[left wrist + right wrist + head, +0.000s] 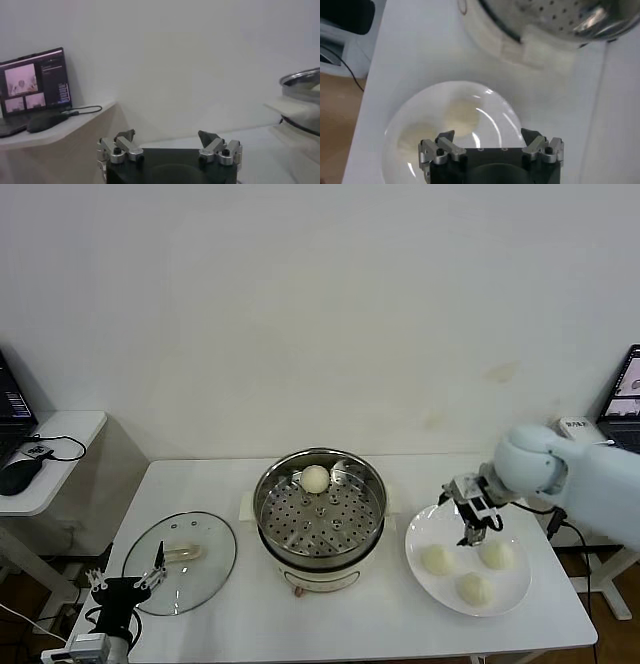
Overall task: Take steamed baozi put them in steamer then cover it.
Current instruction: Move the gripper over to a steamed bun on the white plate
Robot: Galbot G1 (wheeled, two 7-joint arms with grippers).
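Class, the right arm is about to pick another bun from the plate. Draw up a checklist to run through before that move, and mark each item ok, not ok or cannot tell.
1. Right gripper open and empty above the plate: ok.
2. Buns on the plate free to grasp: three baozi lie apart: ok.
3. Steamer uncovered: ok.
4. Room on the tray: one baozi in the steamer, at its far side: ok.
5. Cover out of the way, flat on the table left of the steamer: ok.
6. Left gripper open, at the cover's near edge, away from the steamer: ok.
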